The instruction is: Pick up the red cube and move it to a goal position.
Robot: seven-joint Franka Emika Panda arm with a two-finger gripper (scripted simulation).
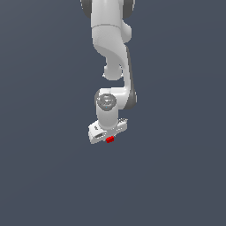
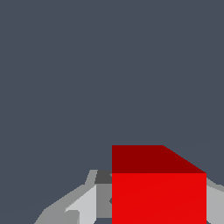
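The red cube (image 1: 110, 139) is a tiny bright red block sitting just under the white gripper (image 1: 108, 135) in the exterior view, partly covered by the hand. In the wrist view the red cube (image 2: 158, 197) fills the space between the grey fingers (image 2: 89, 205), one on each side and both against its faces. The gripper (image 2: 157, 205) is shut on the cube. No mark for the goal position shows in either view.
The white arm (image 1: 112, 48) reaches down from the top middle of the exterior view. Plain dark grey-blue ground (image 1: 48, 154) lies all around it, with no other object in sight.
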